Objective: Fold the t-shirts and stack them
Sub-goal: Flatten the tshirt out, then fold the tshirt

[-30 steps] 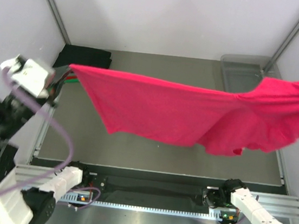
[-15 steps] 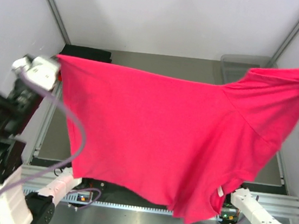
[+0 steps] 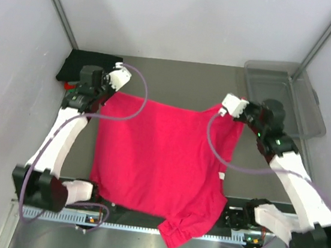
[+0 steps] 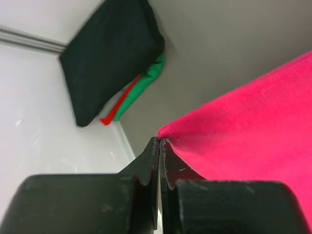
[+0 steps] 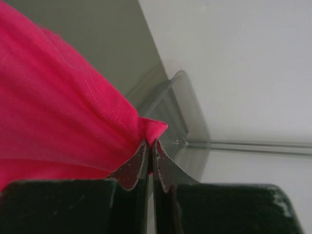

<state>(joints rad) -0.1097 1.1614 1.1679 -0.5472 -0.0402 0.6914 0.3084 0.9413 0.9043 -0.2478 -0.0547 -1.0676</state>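
**A:** While both arms reach over the counter [image 3: 183, 78], where is the pinkish-red t-shirt [image 3: 161, 160]?

**B:** Spread out mid-counter, its near end bunched over the front edge.

**A:** And the pincers?

**B:** The left pincer [image 3: 109, 93] is clamped on the shirt's far left corner. The right pincer [image 3: 227, 113] is clamped on the far right corner. Both pairs of jaws are pressed tight on the cloth.

**A:** The others?

**B:** A folded black t-shirt [image 3: 91, 63] sits on the red one [image 4: 117, 109] and the green one [image 4: 146, 83], far left. The clear bin [image 3: 281, 68] is far right.
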